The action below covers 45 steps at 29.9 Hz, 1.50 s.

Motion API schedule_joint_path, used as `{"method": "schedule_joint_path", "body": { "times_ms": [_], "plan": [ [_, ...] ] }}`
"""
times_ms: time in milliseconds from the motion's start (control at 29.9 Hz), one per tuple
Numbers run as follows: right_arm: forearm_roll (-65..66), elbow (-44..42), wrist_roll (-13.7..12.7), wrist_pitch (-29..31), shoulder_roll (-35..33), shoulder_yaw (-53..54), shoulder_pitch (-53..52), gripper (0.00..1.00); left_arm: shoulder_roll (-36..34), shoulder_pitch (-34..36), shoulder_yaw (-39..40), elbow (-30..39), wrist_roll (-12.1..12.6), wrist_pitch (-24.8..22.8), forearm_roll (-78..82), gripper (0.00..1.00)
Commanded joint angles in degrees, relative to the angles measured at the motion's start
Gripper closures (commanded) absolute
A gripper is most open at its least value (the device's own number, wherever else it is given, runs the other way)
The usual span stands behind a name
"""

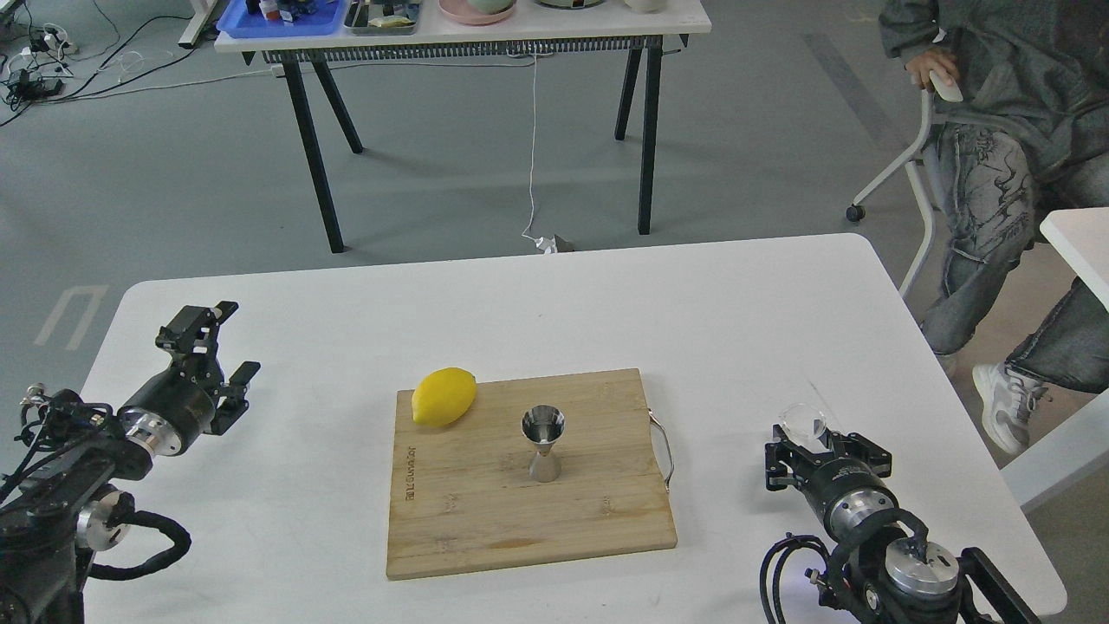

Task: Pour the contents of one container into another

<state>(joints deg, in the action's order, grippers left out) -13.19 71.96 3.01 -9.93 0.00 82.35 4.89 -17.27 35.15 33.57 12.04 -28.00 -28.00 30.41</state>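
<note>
Two black arms reach over a white table [736, 295]. Nearest, low right: right gripper [810, 451], fingers around the body of a clear glass cup [804, 423], cup upright, standing on the table, well right of the board. Low left: left gripper [208, 334], fingers spread, holding nothing, hanging over the table's left side. Between them, a wooden board [485, 520]. Steel jigger [543, 443] stands upright at board centre. Lemon [444, 396] lies at the board's far-left corner, near the jigger, not touching. Beyond: second table [459, 30], seated person [996, 130] far right.
</note>
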Motion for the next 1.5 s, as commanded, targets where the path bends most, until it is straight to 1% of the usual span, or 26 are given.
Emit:
{"method": "schedule_joint_path", "body": {
  "times_ms": [0, 502, 1003, 1371, 1438, 1471],
  "plan": [
    [-0.09, 0.02, -0.02, 0.0, 0.0, 0.01, 0.03, 0.54, -0.05, 0.0, 0.0, 0.0, 0.0, 0.0, 0.0, 0.0],
    [-0.09, -2.35, -0.19, 0.35, 0.0, 0.71, -1.28, 0.54, -0.13, -0.35, 0.0, 0.0, 0.0, 0.0, 0.0, 0.0],
    [-0.09, -2.53, -0.55, 0.27, 0.0, 0.62, -3.13, 0.46, -0.05, -0.35, 0.0, 0.0, 0.0, 0.0, 0.0, 0.0],
    [-0.09, -2.53, -0.55, 0.18, 0.0, 0.53, -3.13, 0.43, -0.22, -0.7, 0.0, 0.0, 0.0, 0.0, 0.0, 0.0],
    [-0.09, -2.53, -0.55, 0.18, 0.0, 0.53, -3.04, 0.42, -0.13, -0.7, 0.0, 0.0, 0.0, 0.0, 0.0, 0.0],
    [-0.09, -2.53, -0.55, 0.18, 0.0, 0.53, -3.04, 0.39, -0.13, -0.7, 0.0, 0.0, 0.0, 0.0, 0.0, 0.0]
  ]
}}
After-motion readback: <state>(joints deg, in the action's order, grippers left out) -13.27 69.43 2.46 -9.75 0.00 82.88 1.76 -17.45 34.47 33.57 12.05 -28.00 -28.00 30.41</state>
